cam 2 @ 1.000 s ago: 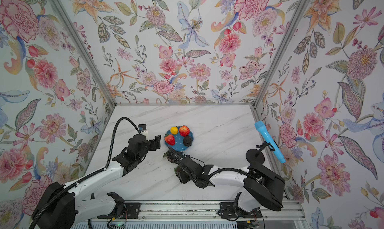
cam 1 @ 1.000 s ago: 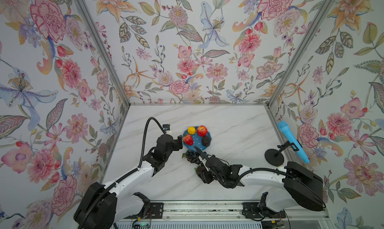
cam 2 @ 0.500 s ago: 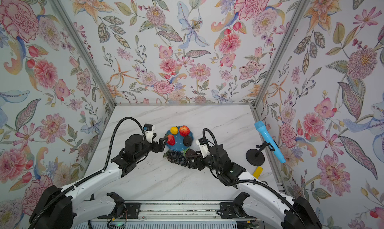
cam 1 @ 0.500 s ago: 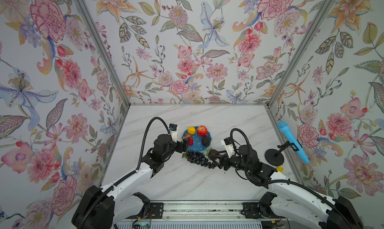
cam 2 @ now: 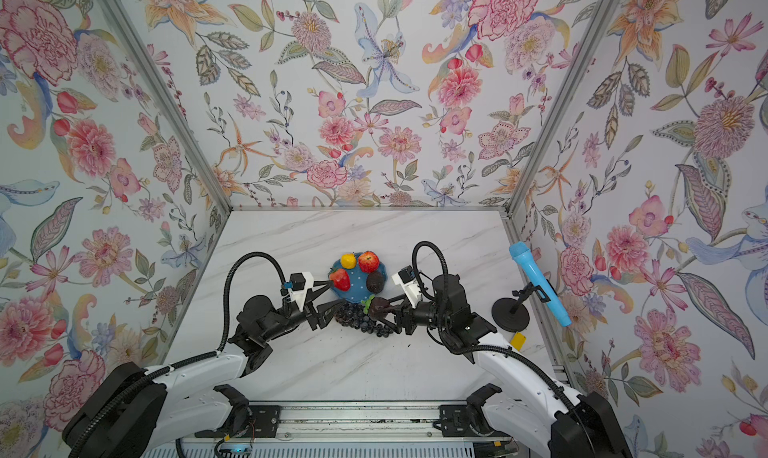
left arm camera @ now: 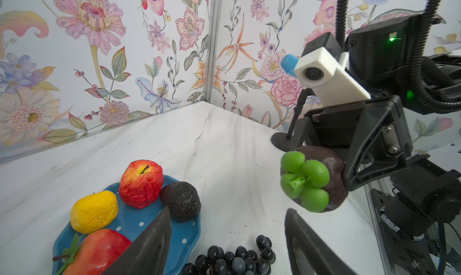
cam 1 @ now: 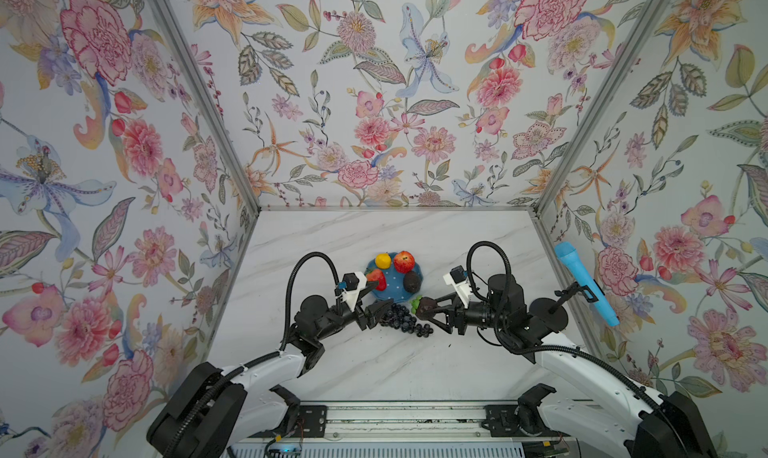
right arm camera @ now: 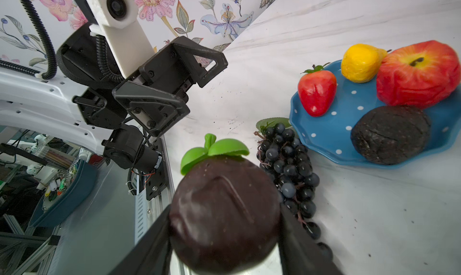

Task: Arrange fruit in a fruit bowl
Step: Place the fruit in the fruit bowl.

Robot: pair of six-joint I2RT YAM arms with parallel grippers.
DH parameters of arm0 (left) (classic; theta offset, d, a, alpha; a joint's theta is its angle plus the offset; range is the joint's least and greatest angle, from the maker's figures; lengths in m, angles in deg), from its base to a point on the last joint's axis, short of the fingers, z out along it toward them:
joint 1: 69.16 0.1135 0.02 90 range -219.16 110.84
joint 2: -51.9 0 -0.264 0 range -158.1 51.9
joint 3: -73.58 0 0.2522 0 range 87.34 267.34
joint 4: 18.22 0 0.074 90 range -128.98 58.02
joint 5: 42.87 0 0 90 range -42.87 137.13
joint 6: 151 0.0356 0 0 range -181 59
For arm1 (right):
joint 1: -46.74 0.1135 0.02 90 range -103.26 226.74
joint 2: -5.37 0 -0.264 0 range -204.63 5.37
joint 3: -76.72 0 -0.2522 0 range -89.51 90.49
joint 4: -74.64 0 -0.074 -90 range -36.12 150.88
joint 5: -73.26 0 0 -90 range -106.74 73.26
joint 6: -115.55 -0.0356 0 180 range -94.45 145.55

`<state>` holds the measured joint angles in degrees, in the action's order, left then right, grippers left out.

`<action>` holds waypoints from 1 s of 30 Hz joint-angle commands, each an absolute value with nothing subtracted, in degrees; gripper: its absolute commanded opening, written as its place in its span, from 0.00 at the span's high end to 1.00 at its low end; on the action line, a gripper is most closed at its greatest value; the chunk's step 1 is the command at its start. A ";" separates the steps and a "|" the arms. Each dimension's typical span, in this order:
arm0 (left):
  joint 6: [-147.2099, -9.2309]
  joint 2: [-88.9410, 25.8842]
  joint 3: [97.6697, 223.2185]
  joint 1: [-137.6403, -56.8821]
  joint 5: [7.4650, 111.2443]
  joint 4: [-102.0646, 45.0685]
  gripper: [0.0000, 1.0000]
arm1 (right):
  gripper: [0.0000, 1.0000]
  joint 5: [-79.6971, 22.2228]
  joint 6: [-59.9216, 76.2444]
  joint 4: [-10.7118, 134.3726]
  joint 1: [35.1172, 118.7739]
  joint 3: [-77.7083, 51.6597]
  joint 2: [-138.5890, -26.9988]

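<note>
In your left wrist view, the strawberry [left arm camera: 97, 251] and grape bunch [left arm camera: 237, 260] ran off the frame's edge, and a finger [left arm camera: 152, 246] covered part of the bowl [left arm camera: 129, 221]. In the right wrist view, the dark round fruit [right arm camera: 224, 211] was blurred, the apple [right arm camera: 419, 74] cropped.

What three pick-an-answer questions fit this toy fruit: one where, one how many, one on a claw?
1. Where is the grape bunch? A. in a claw B. on the table beside the blue bowl C. inside the bowl
2. How many fruits lie in the bowl? A. two B. three C. four
3. What is the right claw doing? A. gripping the mangosteen B. open, empty C. gripping the grapes
1 B: grapes lie on the table. 2 C: apple, strawberry, yellow fruit, avocado. 3 A: it squeezes it.
</note>
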<state>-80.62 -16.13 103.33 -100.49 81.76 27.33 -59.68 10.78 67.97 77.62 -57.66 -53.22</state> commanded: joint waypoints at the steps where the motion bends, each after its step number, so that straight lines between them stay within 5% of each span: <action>1: -78.61 -18.10 101.27 -100.22 86.98 41.34 0.30 | 0.40 -63.28 13.31 67.26 77.52 -55.64 -53.40; 10: -82.81 -23.09 102.19 -101.27 92.90 49.45 0.47 | 0.40 -62.19 14.47 66.46 79.13 -54.80 -54.43; 30: -78.63 -25.18 104.95 -104.42 97.29 42.77 0.56 | 0.41 -62.46 17.99 62.76 81.16 -51.72 -56.05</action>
<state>-80.25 -24.74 103.42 -104.06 95.37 42.58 -61.34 15.98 64.32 80.65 -53.16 -55.51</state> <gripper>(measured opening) 0.438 0.592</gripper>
